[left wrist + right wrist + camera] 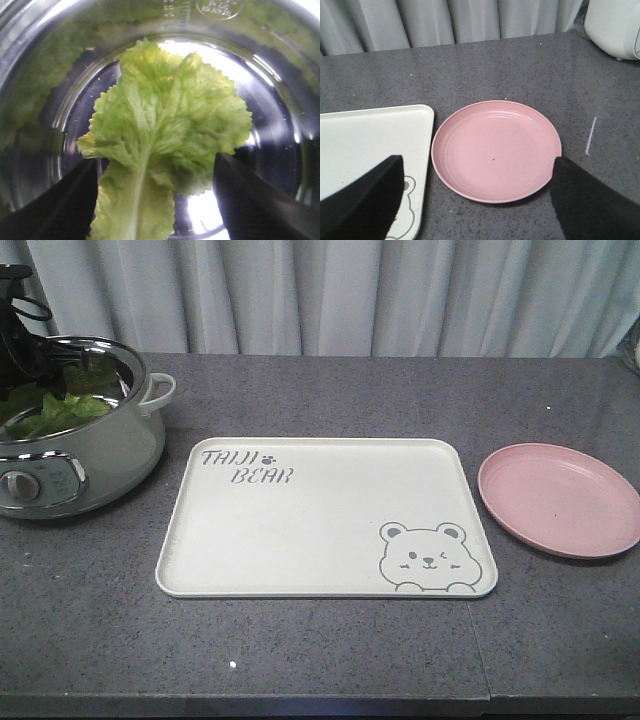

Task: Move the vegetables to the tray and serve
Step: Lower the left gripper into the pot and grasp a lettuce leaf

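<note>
1. The left gripper (156, 165) hangs inside a steel pot (300, 75). Its dark jaws are spread wide on either side of the lettuce leaf (165, 115), and whether they touch it cannot be told.
2. The leaf lies on the pot's shiny floor, with its pale rib running toward the near edge between the jaws. Only the left wrist view shows this. The front view gives just green above the pot's rim, at far left.
3. The right gripper (475, 165) hovers short of the pink plate (495, 150), facing it, jaws likewise wide apart. The plate sits just right of the tray (370, 135).
4. In the front view the tray lies mid-countertop (330, 390), between pot and plate and apart from both.
5. Grey lettering (247, 467) in the tray's far-left corner reads "TAIJI BEAR". A winking bear face (425, 558) fills the near-right corner. A round stamp (217, 7) on the pot wall is too blurred to read.
6. Only the right wrist view shows a white appliance (612, 25), at far right.
</note>
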